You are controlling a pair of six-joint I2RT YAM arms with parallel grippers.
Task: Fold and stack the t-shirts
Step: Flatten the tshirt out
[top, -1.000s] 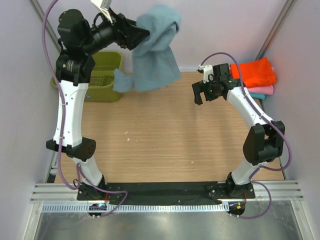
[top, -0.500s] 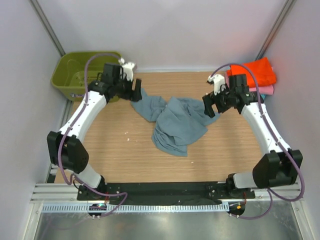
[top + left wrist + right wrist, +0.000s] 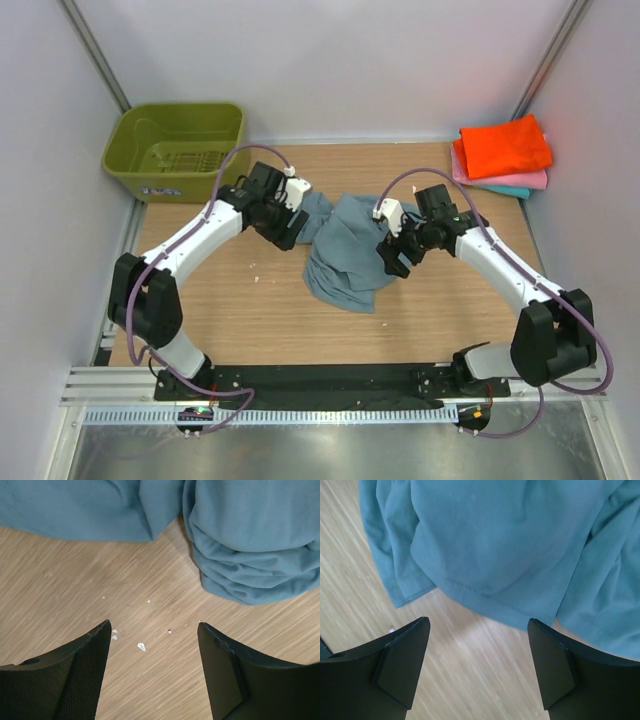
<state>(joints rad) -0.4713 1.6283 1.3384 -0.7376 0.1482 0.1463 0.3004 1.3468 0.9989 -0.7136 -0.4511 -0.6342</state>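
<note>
Only the top view takes in the olive-green basket (image 3: pixel 175 150) at the far left corner. The left gripper (image 3: pixel 288 222) stands at the left edge of the crumpled blue-grey t-shirt (image 3: pixel 345 255). Its wrist camera shows the jaws spread over bare table (image 3: pixel 75 595) with white flecks (image 3: pixel 141 646), the cloth just past the tips. The right gripper (image 3: pixel 393 258), also agape and empty, hangs at the shirt's right side, a hem just ahead. The folded orange t-shirt (image 3: pixel 505 145) lies far right.
</note>
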